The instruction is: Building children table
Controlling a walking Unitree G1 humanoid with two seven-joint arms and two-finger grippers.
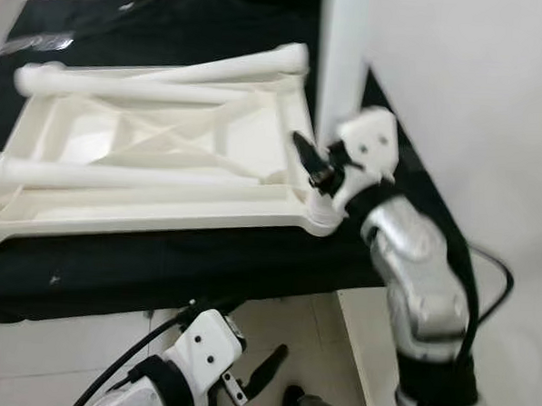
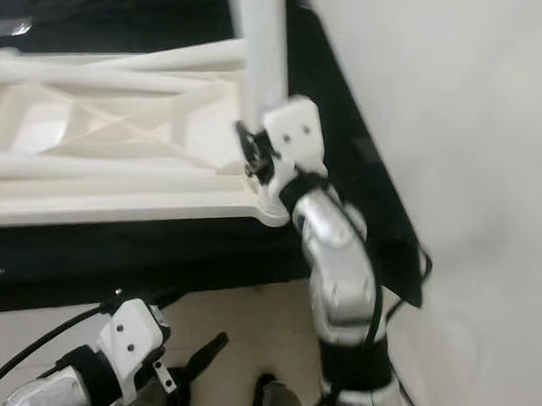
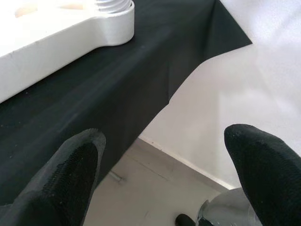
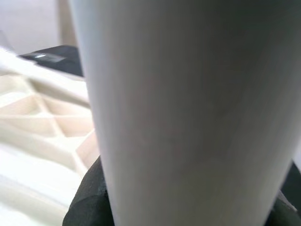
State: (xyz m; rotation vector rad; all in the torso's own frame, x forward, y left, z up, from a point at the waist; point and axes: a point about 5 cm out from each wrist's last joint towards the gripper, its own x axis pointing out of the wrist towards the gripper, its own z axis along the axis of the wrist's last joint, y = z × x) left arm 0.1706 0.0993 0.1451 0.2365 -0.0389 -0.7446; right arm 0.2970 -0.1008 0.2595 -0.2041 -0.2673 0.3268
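White plastic tabletop lying upside down on a black cloth, ribs up, three loose legs resting across it; one leg standing upright at the near right corner. Right gripper wrapped around the base of that upright leg, looks clamped on, though blurry up close. Left gripper down low in front of the cloth's edge, fingers spread wide, holding nothing.

Both head views look steeply down on the upturned white tabletop and black cloth. The right wrist camera presses against an upright leg; the left wrist looks down past the cloth's edge.
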